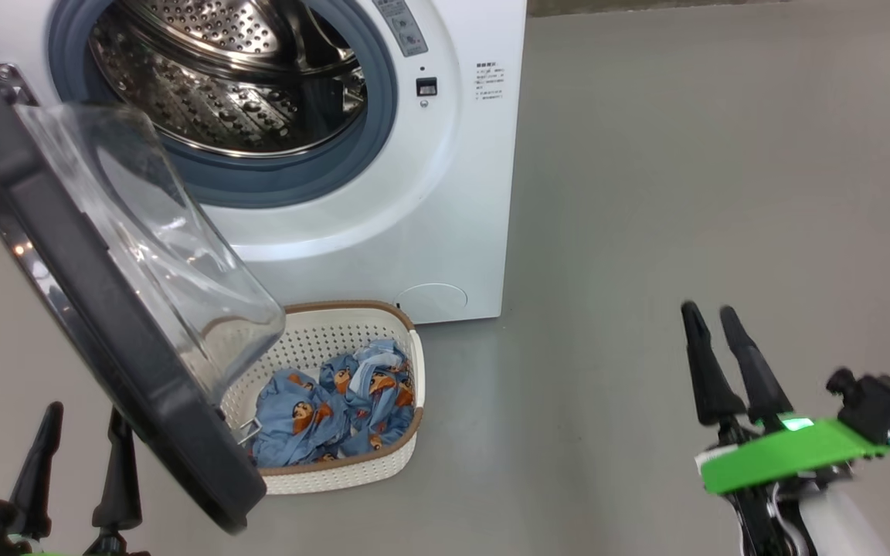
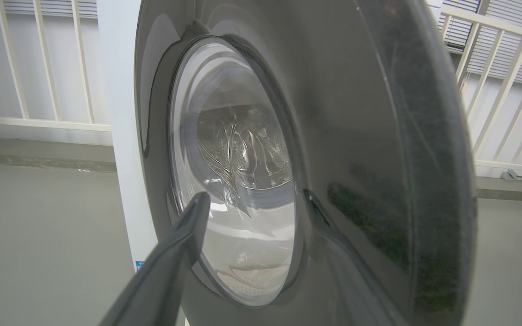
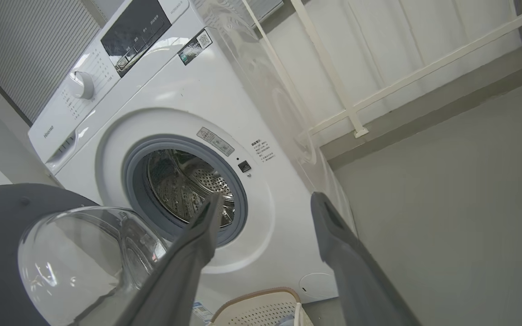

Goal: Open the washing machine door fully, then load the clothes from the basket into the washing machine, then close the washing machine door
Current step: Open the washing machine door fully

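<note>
Before the washing machine (image 1: 445, 193), clothes (image 1: 321, 417) are lying in the basket (image 1: 352, 475); left gripper (image 1: 86, 409) and right gripper (image 1: 708, 309) are gaping, empty.

Quick tally: one big white boxy front-loading washing machine (image 1: 445, 193) at the far side, one round dark-rimmed glass-bowl door (image 1: 82, 301) on the left, one cream perforated plastic basket (image 1: 337, 480) with a brown rim. One heap of light blue bear-print clothes (image 1: 337, 409), pieces impossible to count. Plus one left gripper (image 1: 83, 413) and one right gripper (image 1: 709, 311), two long dark fingers (image 1: 708, 371) each.
</note>
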